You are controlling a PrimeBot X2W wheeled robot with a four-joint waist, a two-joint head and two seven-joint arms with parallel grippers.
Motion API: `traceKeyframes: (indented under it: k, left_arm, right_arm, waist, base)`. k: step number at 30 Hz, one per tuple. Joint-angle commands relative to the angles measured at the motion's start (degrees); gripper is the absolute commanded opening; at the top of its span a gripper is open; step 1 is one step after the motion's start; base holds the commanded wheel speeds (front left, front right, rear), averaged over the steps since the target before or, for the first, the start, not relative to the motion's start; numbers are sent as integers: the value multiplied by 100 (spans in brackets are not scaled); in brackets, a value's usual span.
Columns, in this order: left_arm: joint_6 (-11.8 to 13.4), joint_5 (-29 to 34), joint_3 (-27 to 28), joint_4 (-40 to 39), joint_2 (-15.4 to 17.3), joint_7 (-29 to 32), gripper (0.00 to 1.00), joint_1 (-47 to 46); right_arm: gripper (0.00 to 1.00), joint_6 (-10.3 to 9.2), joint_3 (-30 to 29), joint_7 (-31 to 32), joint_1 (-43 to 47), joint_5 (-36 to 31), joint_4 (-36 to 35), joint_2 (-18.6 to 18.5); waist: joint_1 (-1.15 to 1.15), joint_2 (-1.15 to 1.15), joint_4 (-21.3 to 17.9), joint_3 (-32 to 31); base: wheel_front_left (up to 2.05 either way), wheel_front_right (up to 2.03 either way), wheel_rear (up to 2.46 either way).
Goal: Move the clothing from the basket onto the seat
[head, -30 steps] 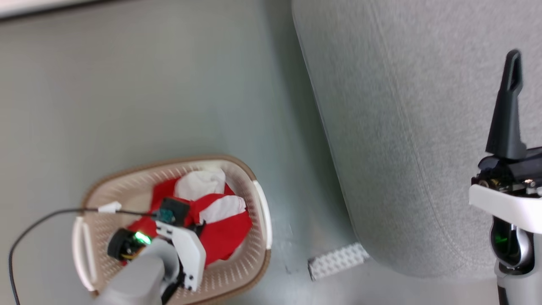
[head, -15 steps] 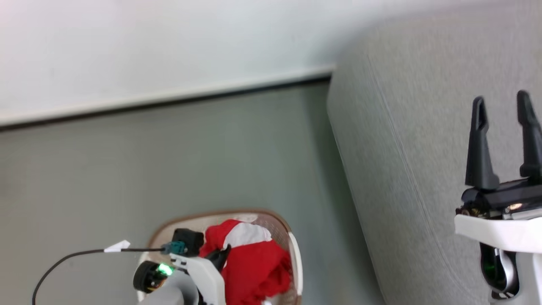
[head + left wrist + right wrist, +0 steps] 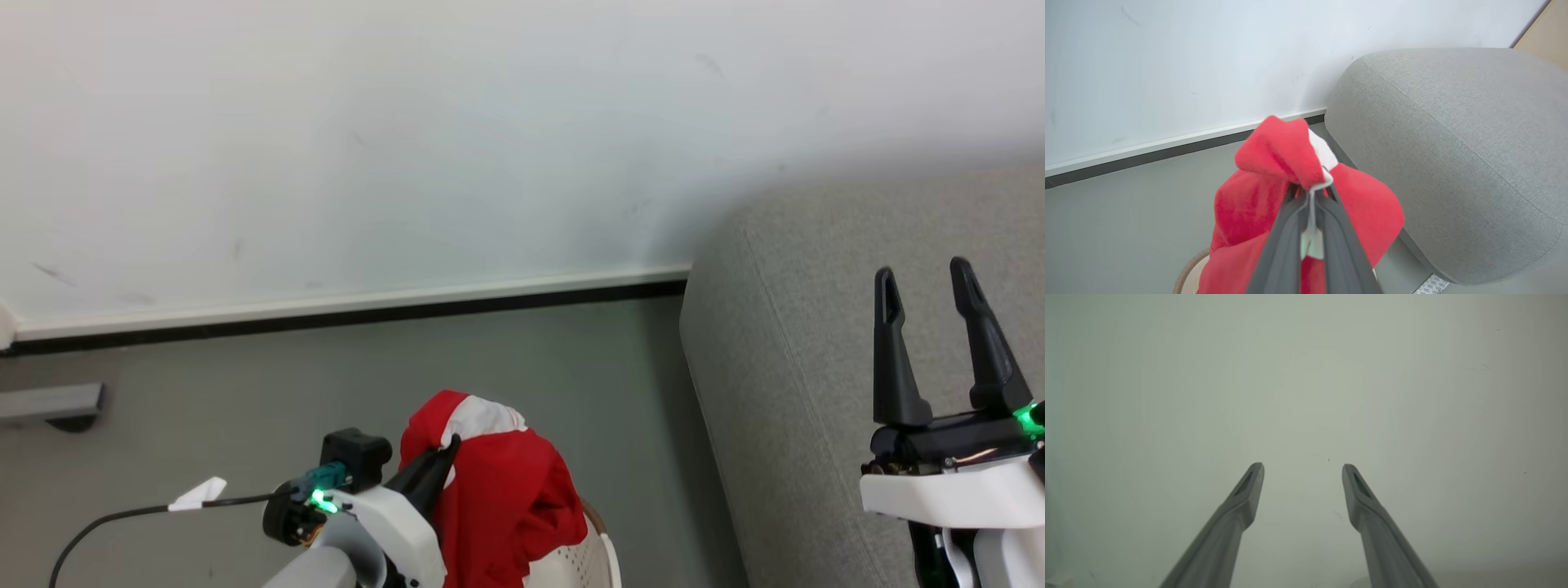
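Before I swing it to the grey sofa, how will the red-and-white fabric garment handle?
Probably floppy: the red-and-white fabric garment drapes in folds from the shut left gripper. Likely light, held by a small pinch. Its tail may snag on the cream perforated basket.

- Pinched tight at lower left: left gripper (image 3: pixel 447 451), dark fingers pressed together on a fold of the clothing (image 3: pixel 506 490), angled up and to the right.
- Spread wide at lower right: right gripper (image 3: pixel 922 273), fingers apart, pointing upward.

Most of basket (image 3: pixel 586 565) hidden behind clothing (image 3: pixel 502 498).
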Motion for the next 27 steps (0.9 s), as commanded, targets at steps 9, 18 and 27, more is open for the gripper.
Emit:
traceKeyframes:
  k: [9,18,27]
  left_arm:
    - [264,230,347,-1172,307,-2,0,114]
    - [581,261,534,-2319,622,140,0,-5]
    - [901,293,695,-3234,847,388,0,-123]
  right_arm:
    - [100,15,118,6,255,66,137,-67]
    - [100,15,212,6,382,108,223,-103]
    - [100,15,382,6,493,142,333,-198]
  waist:
    - [2,0,134,-410]
    - [2,0,144,-597]
    - [2,0,145,-653]
  base:
    - [0,0,0]
    - [0,0,0]
    - [0,0,0]
